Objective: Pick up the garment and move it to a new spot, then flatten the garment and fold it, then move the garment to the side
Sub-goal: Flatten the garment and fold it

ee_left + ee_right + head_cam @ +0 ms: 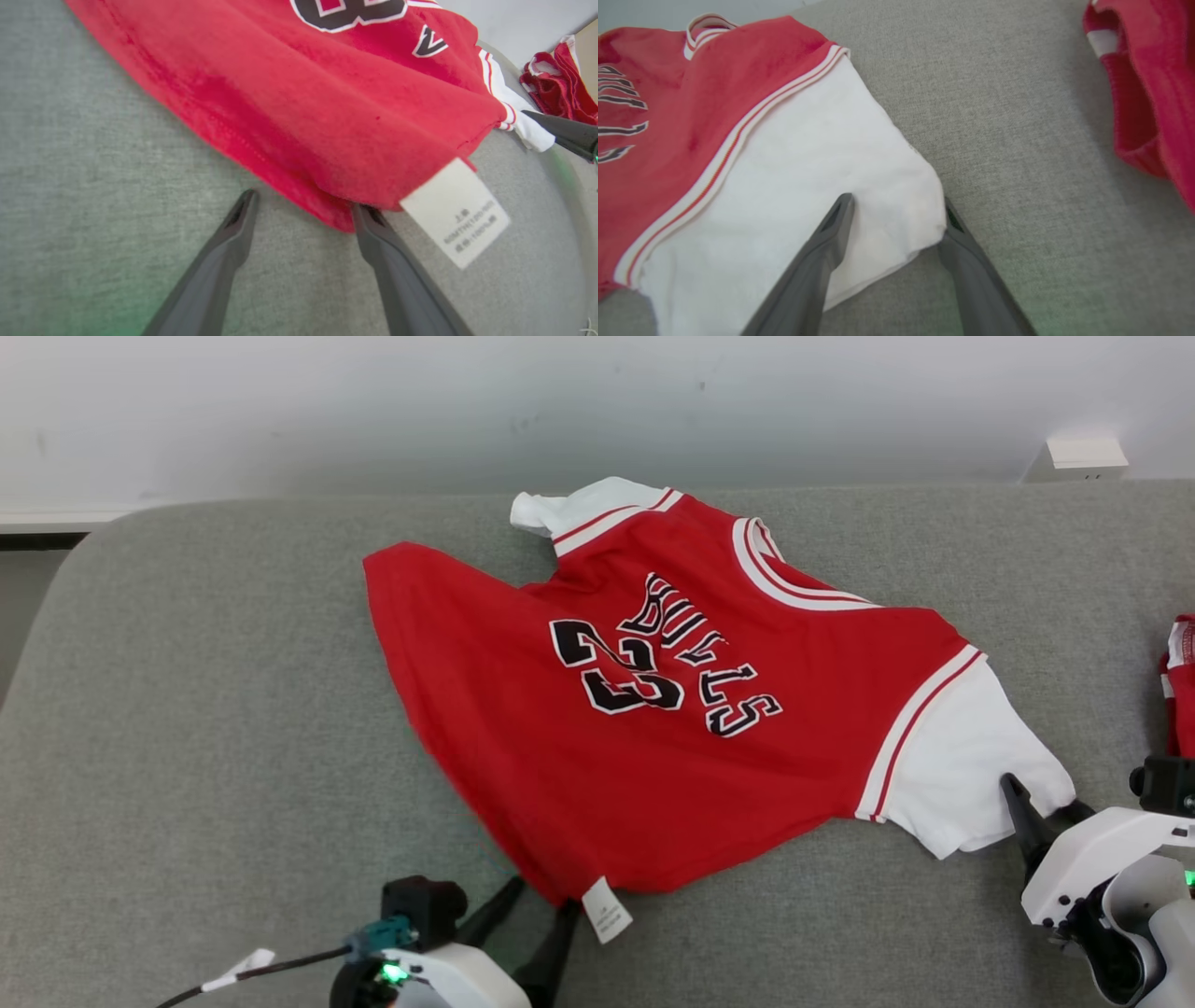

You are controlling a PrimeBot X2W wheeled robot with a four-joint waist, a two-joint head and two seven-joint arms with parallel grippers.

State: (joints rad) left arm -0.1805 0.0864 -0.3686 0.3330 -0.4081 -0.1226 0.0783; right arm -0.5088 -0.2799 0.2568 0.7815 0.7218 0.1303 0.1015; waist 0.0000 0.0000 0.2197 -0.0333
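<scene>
- The garment, a red jersey with white sleeves, lies front-up and mostly spread in the middle of the grey surface. There are some ripples in the red body.
- Its long axis runs from the collar, on the far side, slantwise down to the hem on the robot's left. One sleeve is bunched at the garment's far edge, and the other sleeve is laid out at its near right corner.
- The care label sticks out from the garment's near hem corner, the point of it closest to the robot.
- The left tool is at that hem corner, just beside the label. It is spread wide and grips nothing. One finger lies on bare surface clear of the cloth, and the other finger's tip meets the hem, perhaps tucked under it.
- The right tool is at the near sleeve's outer corner. It is also spread and not clamped. One finger lies over the white cloth, the other is at the sleeve's edge, and the corner sits between them.
- Each arm has its own near corner within reach, and the garment stretches away from both tools. A pinch at both corners should allow a pull to flatten it.
- A second red garment lies apart, beyond the near sleeve.
</scene>
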